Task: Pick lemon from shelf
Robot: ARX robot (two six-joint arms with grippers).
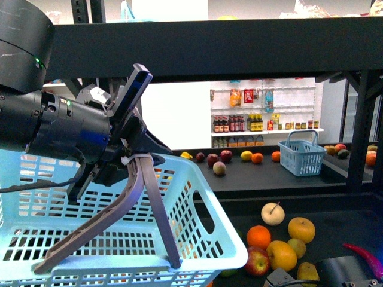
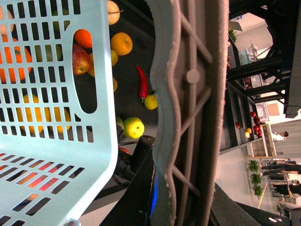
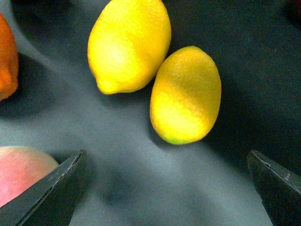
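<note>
Two bright-yellow lemons lie touching on the black shelf tier (image 3: pixel 117 141) in the right wrist view: a bigger one (image 3: pixel 127 44) and a smaller one with a green tip (image 3: pixel 186 94). My right gripper (image 3: pixel 167 183) is open and empty, its jaws spread wide just short of the smaller lemon. In the front view the right arm (image 1: pixel 338 270) shows only at the bottom edge, beside a lemon (image 1: pixel 307 272). My left gripper (image 1: pixel 128 160) is shut on the grey handle (image 2: pixel 188 117) of a light-blue basket (image 1: pixel 197 197) and holds it up at the left.
An orange (image 3: pixel 5 56) and a red apple (image 3: pixel 23 169) lie close to the lemons. In the front view more fruit (image 1: pixel 281 254) and a red chili (image 1: pixel 365 257) lie on the lower tier. A second blue basket (image 1: pixel 302 155) and fruits stand on the far tier.
</note>
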